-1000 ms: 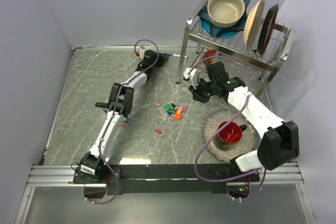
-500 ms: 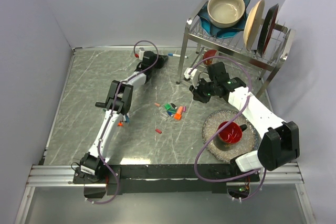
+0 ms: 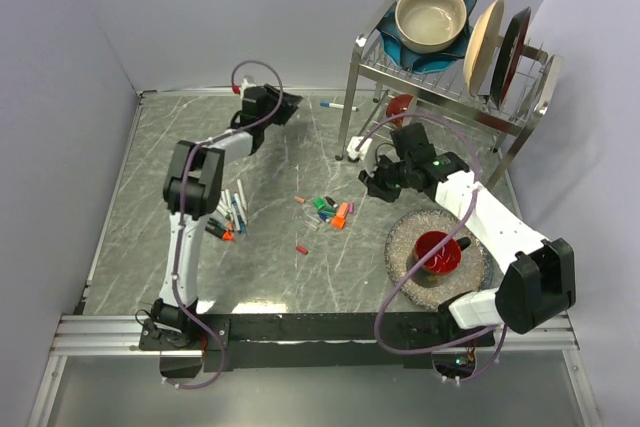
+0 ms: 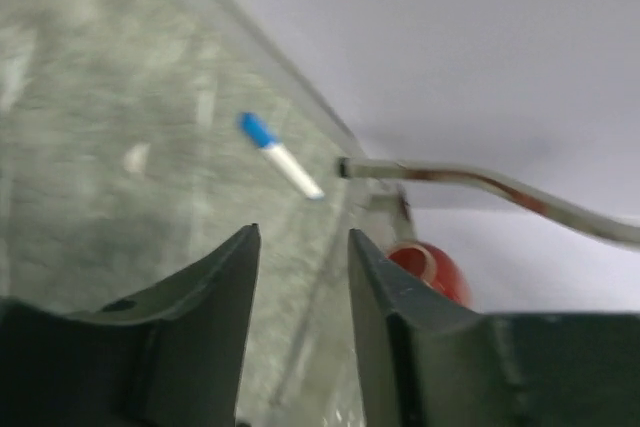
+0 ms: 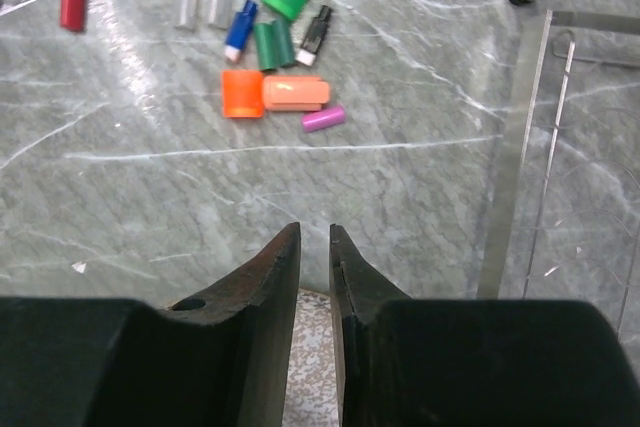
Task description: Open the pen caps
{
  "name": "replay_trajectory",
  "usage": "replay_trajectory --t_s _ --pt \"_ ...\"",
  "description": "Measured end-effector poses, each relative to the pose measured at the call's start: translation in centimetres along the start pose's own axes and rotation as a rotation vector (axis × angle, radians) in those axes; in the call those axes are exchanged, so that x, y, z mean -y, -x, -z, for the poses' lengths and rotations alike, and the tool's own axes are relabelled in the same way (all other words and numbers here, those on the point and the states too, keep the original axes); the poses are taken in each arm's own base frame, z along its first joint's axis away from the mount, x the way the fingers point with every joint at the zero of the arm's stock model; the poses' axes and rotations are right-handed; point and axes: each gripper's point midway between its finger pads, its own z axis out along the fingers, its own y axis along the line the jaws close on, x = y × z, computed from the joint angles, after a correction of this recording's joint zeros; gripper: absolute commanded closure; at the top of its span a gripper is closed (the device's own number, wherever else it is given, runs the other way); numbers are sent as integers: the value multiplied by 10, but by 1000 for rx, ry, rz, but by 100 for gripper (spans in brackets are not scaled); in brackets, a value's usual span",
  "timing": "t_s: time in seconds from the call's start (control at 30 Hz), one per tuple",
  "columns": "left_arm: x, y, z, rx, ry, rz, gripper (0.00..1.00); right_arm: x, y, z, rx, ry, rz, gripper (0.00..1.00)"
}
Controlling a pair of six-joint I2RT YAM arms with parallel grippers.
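the left gripper (image 4: 302, 239) has just let go, jaws apart and empty; the marker (image 4: 292, 169) lies on the far bench (image 3: 140, 207), blue cap (image 4: 257, 130) still on. right gripper (image 5: 315, 239) jaws narrow, seemingly empty, near the loose pen caps (image 5: 275, 67).

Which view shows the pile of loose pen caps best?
The right wrist view: the pen caps fill its upper part, each colour distinct. In the top external view the pen caps are tiny, mid-table. The left wrist view misses them.

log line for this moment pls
left gripper open, empty | right gripper narrow gap | loose coloured plastic pen caps ahead of it
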Motion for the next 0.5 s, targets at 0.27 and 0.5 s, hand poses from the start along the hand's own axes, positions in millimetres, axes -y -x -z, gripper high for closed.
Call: replay_trajectory --t_s 0.27,0.5 --pt "115 25 106 54 -173 -227 35 -30 12 7 -30 11 99 69" --pt "172 43 221 179 -252 -451 6 -25 41 29 -41 -73 195 46"
